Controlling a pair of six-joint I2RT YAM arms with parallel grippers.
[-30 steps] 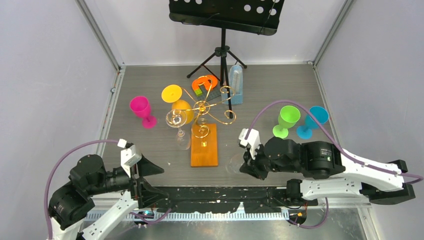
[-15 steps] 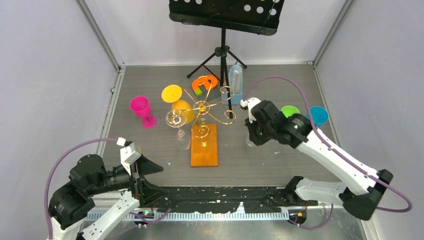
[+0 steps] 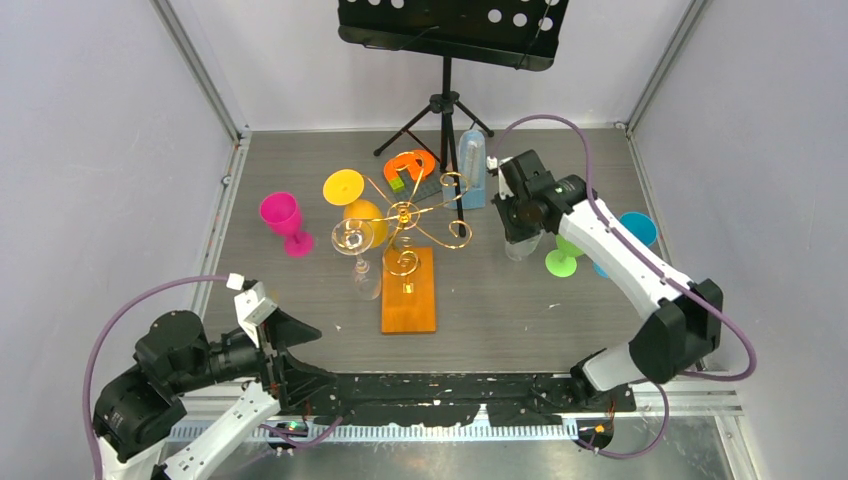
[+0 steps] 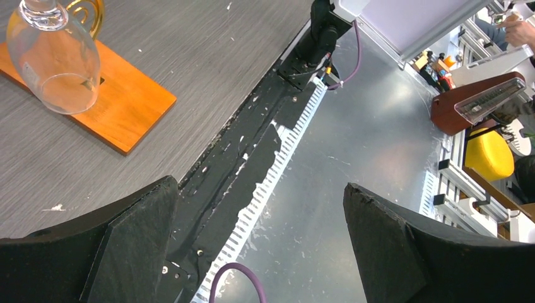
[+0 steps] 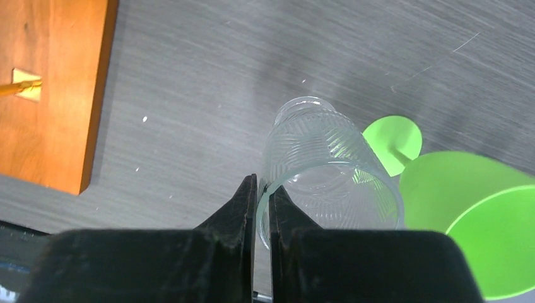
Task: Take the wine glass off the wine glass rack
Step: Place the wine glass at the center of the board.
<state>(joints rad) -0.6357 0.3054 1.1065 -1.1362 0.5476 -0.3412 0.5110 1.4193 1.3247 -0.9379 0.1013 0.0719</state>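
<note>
we see a grey wood-grain table boxed in by plain pale walls on the left, back and right, with slanting aluminium posts at the rear corners. a black music stand on a tripod stands at the back. the light is soft and even. along the near edge we find a dull metal sheet.

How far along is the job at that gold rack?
Not finished. The right hand is shut on the rim of a clear ribbed glass, away from the wine glass rack, beside a green goblet. A clear wine glass still hangs on the rack; the left hand is open.
</note>
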